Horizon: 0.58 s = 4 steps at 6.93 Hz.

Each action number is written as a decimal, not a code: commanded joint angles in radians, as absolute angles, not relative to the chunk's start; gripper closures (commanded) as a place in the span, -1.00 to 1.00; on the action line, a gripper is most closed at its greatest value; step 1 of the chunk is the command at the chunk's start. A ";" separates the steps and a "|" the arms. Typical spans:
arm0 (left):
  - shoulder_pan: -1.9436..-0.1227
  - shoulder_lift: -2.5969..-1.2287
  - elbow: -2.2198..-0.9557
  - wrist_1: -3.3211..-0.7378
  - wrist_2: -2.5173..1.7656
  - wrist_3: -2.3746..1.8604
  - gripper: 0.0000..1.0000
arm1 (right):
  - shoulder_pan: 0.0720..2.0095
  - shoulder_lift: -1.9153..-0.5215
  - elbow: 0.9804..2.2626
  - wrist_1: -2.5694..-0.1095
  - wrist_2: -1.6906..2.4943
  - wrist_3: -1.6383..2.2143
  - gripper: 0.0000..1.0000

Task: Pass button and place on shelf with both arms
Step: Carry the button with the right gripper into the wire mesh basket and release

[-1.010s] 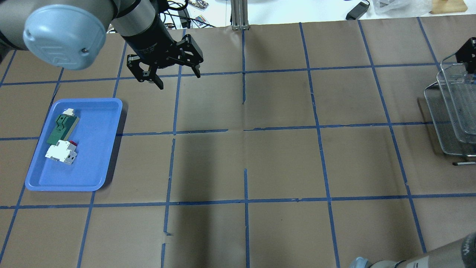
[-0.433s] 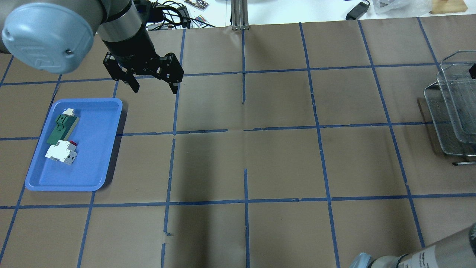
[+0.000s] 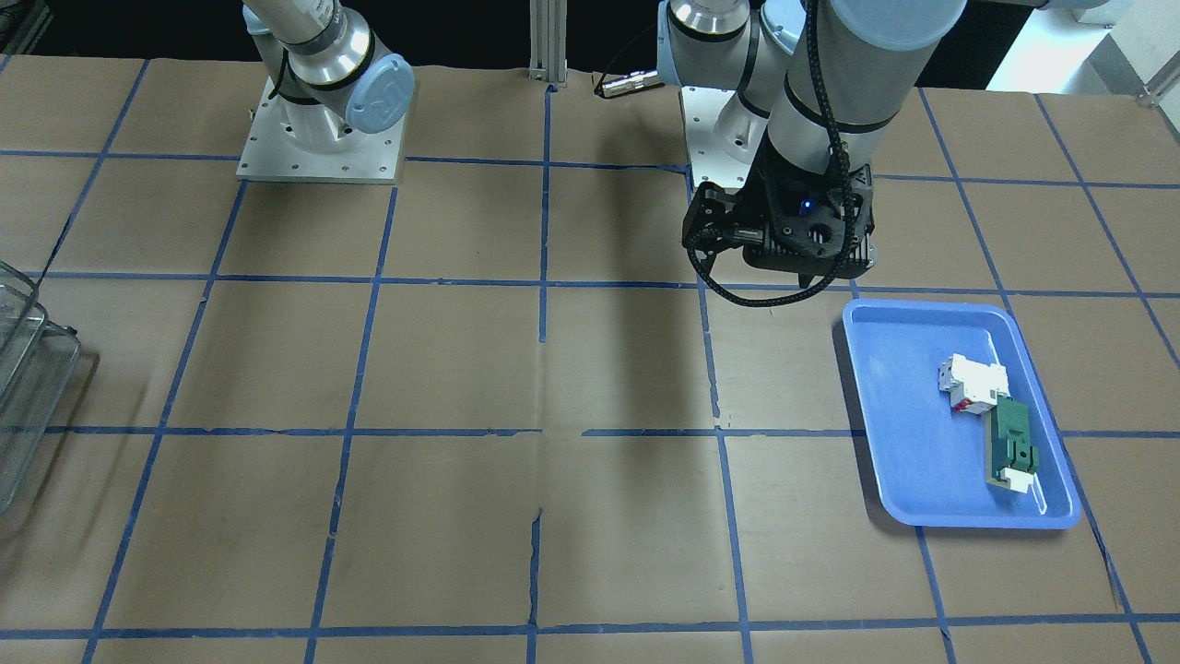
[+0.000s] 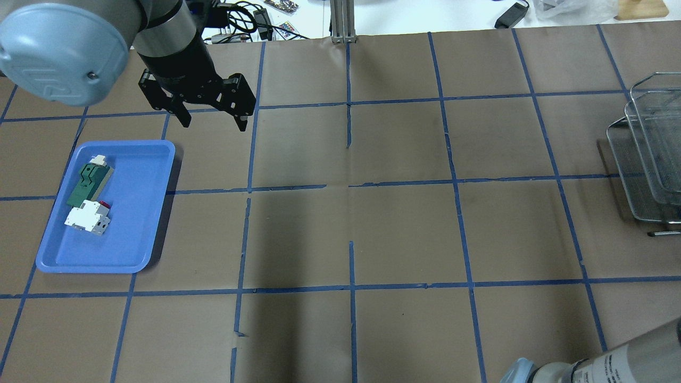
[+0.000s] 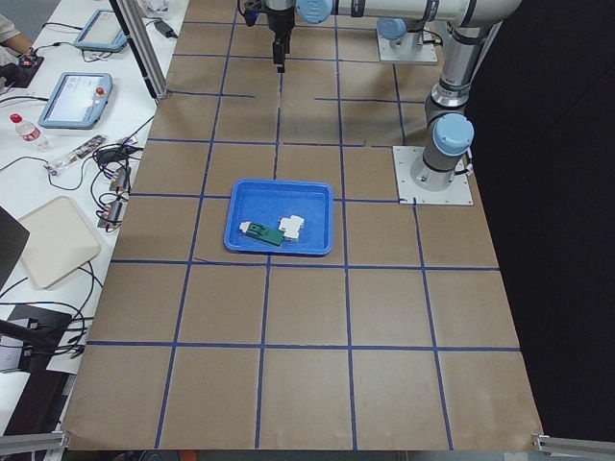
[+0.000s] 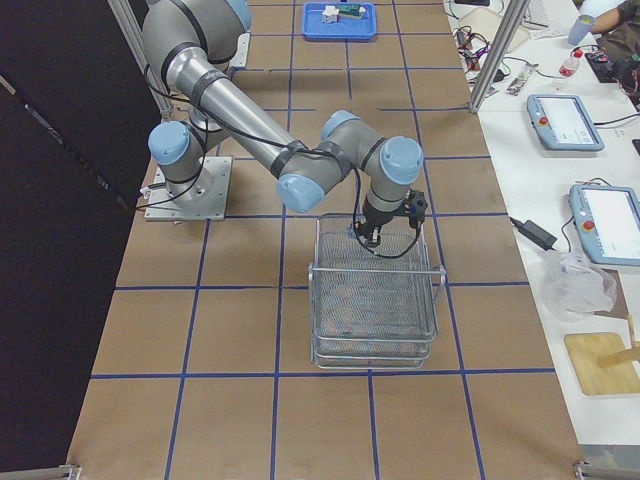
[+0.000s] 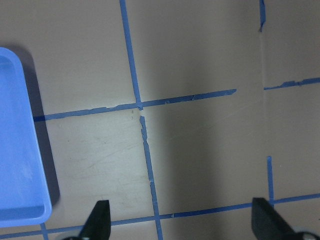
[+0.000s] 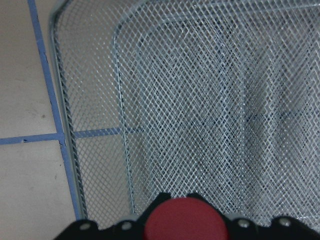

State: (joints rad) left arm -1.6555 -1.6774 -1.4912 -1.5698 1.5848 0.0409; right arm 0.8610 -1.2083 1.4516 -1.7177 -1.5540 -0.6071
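- Far left, blue tray (image 4: 127,142) on the worktop (image 4: 404,229), with 2 parts touching inside: white block (image 4: 84,217) and green part (image 4: 85,183). Not wanted for this job, yet that red mark could pass for the target and invite a wrong grab.
- Just past the tray's far corner, left claw (image 4: 214,125): spread wide, nothing in it, hanging over bare worktop. Hand-over judged finished. Only hazard here is a low sweep clipping the tray rim and shoving the tray.
- Over to the right, shelf (image 6: 375,300): stacked wire mesh, thin rod rims. Easy to snag a fingertip on a rod while going down.
- Above 1 end of that shelf, right claw (image 6: 372,240): opening to release the button (image 8: 182,220), red cap peeking between the fingers in the wrist view, mesh right underneath.
- Letting go too high: likely a bounce or roll on springy mesh, perhaps over the low rim onto the worktop.
- Letting go too near the rim: could miss the tier altogether.
- Depth of grip impossible to tell, so an early slip can't be ruled out.
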 commanded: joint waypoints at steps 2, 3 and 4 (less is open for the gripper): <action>-1.657 -1.675 -1.491 -1.578 1.588 0.040 -1.00 | 0.848 -1.216 1.437 -1.717 -1.555 -0.632 -1.00; -1.657 -1.675 -1.491 -1.578 1.586 0.032 -1.00 | 0.850 -1.226 1.434 -1.715 -1.554 -0.634 -1.00; -1.657 -1.675 -1.491 -1.578 1.586 0.032 -1.00 | 0.856 -1.256 1.434 -1.707 -1.552 -0.634 -1.00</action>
